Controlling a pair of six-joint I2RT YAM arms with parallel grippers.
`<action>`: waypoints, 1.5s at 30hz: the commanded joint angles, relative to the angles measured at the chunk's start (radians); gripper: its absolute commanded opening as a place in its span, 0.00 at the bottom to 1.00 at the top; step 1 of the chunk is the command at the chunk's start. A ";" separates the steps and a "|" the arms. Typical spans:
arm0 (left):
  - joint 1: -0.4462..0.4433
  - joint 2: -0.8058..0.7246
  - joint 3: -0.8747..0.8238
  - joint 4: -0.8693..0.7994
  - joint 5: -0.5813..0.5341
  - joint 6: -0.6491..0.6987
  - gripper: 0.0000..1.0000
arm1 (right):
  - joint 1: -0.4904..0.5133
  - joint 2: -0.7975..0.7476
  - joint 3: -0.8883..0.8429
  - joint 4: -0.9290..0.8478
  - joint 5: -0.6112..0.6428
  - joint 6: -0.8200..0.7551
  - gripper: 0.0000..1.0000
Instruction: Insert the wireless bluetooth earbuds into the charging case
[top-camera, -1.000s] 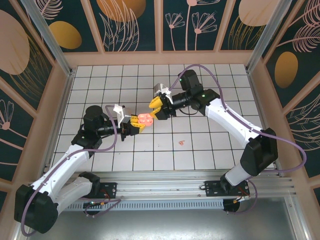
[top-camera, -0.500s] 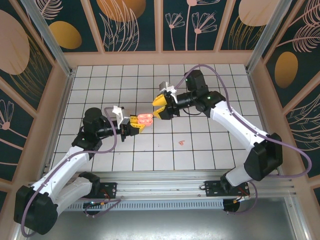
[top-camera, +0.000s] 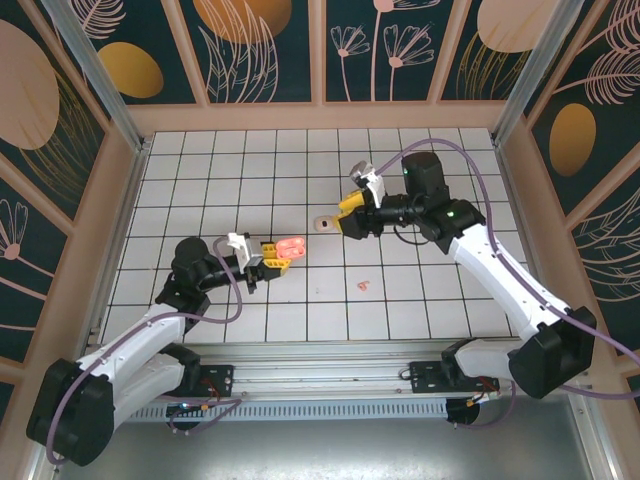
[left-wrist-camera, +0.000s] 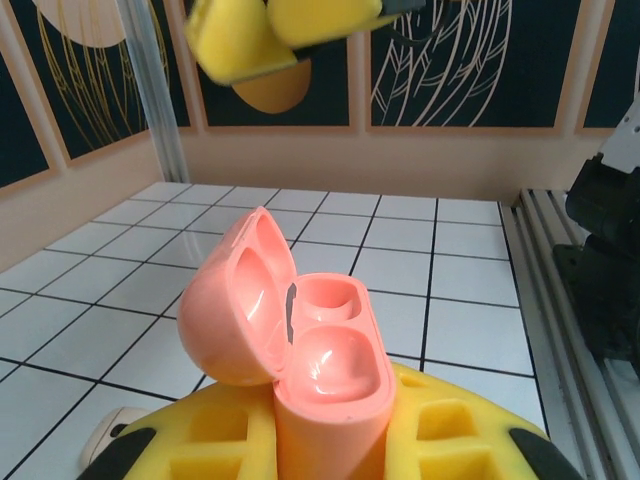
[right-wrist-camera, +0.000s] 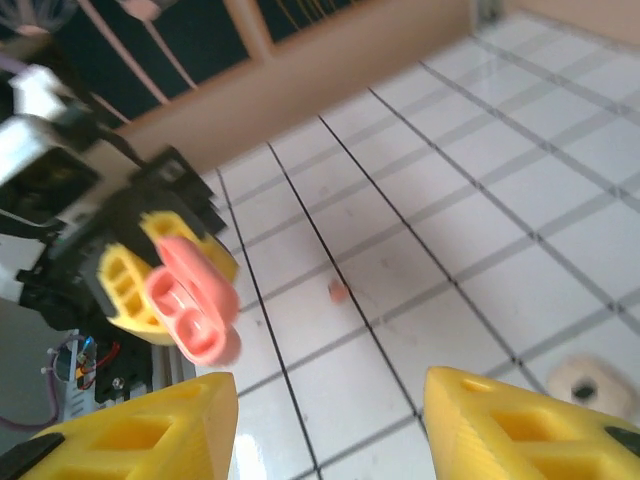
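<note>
Gripping the open pink case (left-wrist-camera: 300, 340), the left hand (top-camera: 274, 253) is closed tight; the right hand (top-camera: 342, 219) gapes empty; a tiny earbud (top-camera: 362, 285) lies on the surface (top-camera: 200, 180).

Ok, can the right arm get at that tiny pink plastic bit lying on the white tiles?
Probably yes: the tiny pink plastic bit lies alone on bare tiles, and the right gripper, open and empty, hovers close by.
</note>
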 joint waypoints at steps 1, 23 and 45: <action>-0.004 0.018 -0.003 0.098 -0.001 0.035 0.11 | -0.003 -0.002 -0.054 -0.185 0.157 0.077 0.52; -0.005 -0.014 0.018 0.063 -0.023 0.023 0.11 | -0.009 0.339 -0.198 -0.046 0.234 0.281 0.47; -0.005 -0.009 0.020 0.051 -0.033 0.024 0.11 | 0.006 0.392 -0.242 -0.138 0.266 0.293 0.46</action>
